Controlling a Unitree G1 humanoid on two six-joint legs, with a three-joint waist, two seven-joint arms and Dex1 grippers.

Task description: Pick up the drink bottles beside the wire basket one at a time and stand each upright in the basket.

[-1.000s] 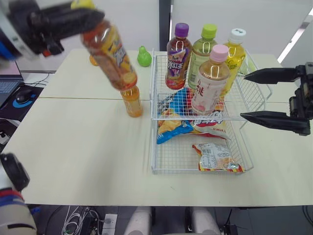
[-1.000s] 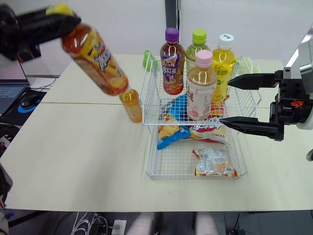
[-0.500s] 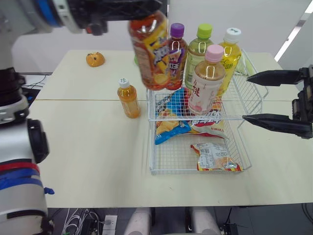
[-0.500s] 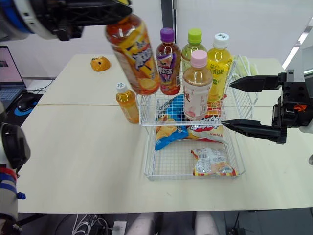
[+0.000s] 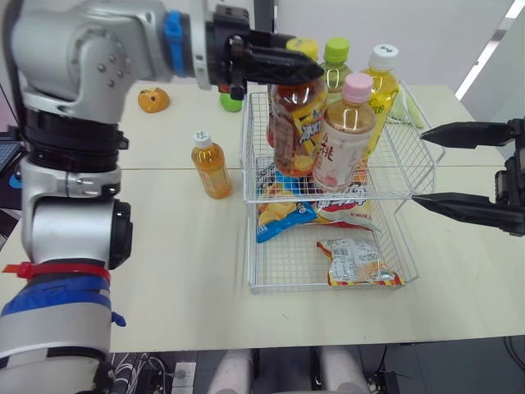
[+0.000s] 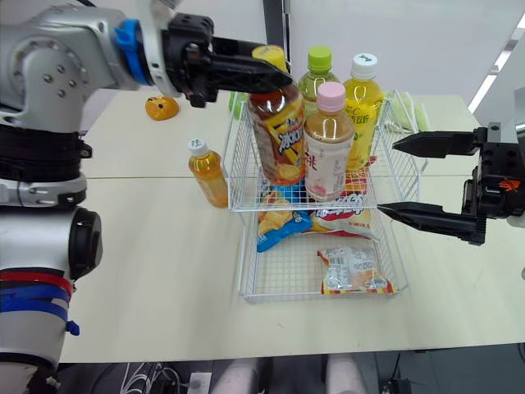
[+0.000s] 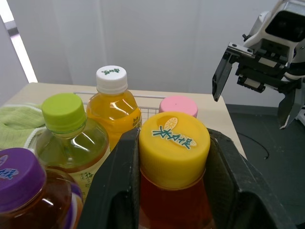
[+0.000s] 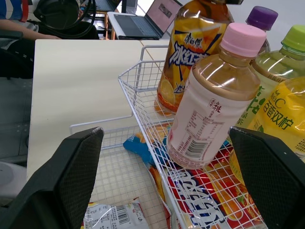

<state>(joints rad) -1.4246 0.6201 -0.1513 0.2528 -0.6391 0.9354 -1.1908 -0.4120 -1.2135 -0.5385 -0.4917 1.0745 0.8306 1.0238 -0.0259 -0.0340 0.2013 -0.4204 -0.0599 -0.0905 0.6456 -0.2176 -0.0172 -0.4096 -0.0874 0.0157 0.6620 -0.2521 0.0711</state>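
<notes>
Bottles: you have six. Five are in the upper tier of the wire basket (image 5: 328, 286): tea bottle (image 5: 294, 123), pink-cap bottle (image 5: 344, 135), green-cap bottle (image 5: 336, 53), white-cap bottle (image 5: 381, 74), purple-cap bottle (image 7: 19, 176). One small orange bottle (image 5: 211, 164) stands upright on the surface (image 5: 164, 246), near the basket's left side but apart from it.
Snack packs (image 5: 358, 263): three, lower tier.
Orange toy (image 5: 152, 100): one, upper left of frame.
Left arm: comes in level from the upper left, with the left gripper (image 7: 174, 143) above the basket's top.
Left fingers (image 7: 119, 191): clamped on the tea bottle's neck, just below the yellow cap, one on each side.
Tea bottle: inside the upper tier, leaning slightly, just beside the pink-cap bottle. You can't tell whether its base rests on the wire.
Right arm: right edge of frame. The right gripper (image 5: 420, 167) is level, points at the basket's right side and is apart from it.
Right fingers (image 8: 71, 171): spread wide, holding nothing.
Left wrist view: gives you the purple cap beside the green cap; in the head views the tea bottle stands in front of it.
Right wrist view: a laptop (image 8: 147, 21) on a far desk.
</notes>
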